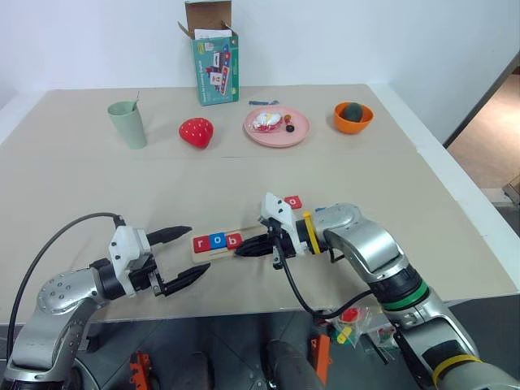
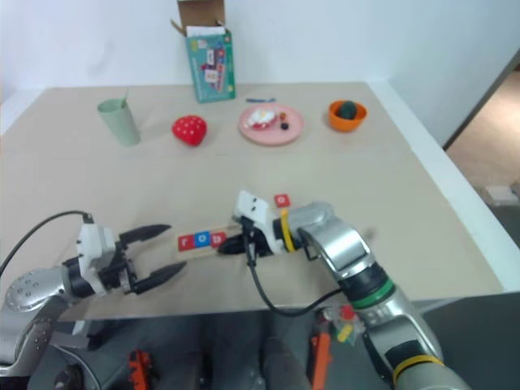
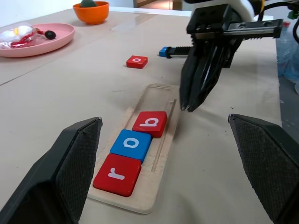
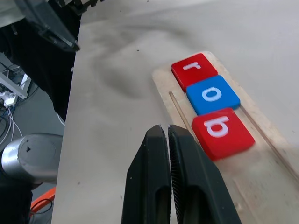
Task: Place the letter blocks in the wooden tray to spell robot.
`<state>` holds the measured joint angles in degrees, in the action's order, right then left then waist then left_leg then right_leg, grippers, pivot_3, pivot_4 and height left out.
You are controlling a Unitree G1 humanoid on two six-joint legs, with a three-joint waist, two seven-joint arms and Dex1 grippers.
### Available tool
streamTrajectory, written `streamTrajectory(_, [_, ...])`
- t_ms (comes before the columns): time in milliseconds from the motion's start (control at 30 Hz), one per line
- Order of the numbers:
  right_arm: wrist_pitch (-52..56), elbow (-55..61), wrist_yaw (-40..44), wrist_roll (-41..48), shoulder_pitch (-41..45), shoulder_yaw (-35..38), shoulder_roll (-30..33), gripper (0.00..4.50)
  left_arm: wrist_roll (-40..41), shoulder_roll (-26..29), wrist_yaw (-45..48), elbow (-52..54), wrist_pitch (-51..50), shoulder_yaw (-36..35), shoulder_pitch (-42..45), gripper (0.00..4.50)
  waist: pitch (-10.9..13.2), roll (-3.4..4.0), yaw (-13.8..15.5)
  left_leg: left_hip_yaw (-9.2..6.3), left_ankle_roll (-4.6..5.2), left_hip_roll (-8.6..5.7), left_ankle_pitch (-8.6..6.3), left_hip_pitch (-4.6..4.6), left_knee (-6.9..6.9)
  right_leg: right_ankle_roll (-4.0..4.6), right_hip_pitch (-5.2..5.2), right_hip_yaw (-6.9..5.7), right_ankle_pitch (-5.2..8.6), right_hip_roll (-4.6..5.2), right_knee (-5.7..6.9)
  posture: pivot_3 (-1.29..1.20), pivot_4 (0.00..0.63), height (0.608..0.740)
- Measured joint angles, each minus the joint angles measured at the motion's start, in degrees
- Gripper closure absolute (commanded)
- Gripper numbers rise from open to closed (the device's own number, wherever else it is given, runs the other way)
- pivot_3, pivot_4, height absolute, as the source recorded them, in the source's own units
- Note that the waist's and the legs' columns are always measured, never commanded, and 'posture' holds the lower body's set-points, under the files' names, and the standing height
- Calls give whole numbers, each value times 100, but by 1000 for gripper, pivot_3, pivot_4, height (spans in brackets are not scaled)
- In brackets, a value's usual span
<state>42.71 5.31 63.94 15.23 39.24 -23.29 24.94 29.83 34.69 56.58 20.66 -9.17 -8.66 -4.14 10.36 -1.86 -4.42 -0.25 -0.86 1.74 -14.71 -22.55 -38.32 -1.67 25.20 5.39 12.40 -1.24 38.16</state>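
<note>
Nearest the camera, the left pincer (image 1: pixel 184 254) hovers level over the tabletop's (image 1: pixel 97 187) front edge, its two black, ridged fingers spread wide with nothing between them, pointing toward the wooden tray (image 3: pixel 159 154). Facing it from the other side, the right pincer (image 3: pixel 191 100) tilts downward, its two dark fingers pressed flat together and empty; their tips hang just above the tabletop, beside the tray's long rim, touching neither tray nor tiles.

Pale and shallow, with a low raised rim and a thin groove along each long side, the tray lies near the tabletop's front. Three letter blocks sit side by side in the end toward the left pincer: a red "r" (image 4: pixel 193 69), a blue "o" (image 4: pixel 212 94) and a red "b" (image 4: pixel 222 131), all flat, glossy squares with rounded corners and white letters. The tray's remaining length is bare wood. Another red block with a white "o" (image 3: pixel 137 61) lies loose on the tabletop, apart from the tray, beyond the right arm.

Farther back stand a pale green cup (image 1: pixel 128 123), a red strawberry toy (image 1: pixel 196 132), a round pink plate (image 1: pixel 296 135) holding small items, an orange bowl (image 1: pixel 353 119) and an open teal box (image 1: pixel 214 67). Nothing lies between either pincer and the tray.
</note>
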Motion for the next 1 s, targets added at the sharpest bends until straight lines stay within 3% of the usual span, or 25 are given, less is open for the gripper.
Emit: streamTrajectory(1000, [-591, -951, -155, -417, 197, -151, -279, 4450, -80, 0, -108, 7, 11, 118, -129, 0, 0, 0, 0, 1, 0, 1, 0, -1, 1, -1, 1, 1, 1, 0, 0, 0, 150, 740])
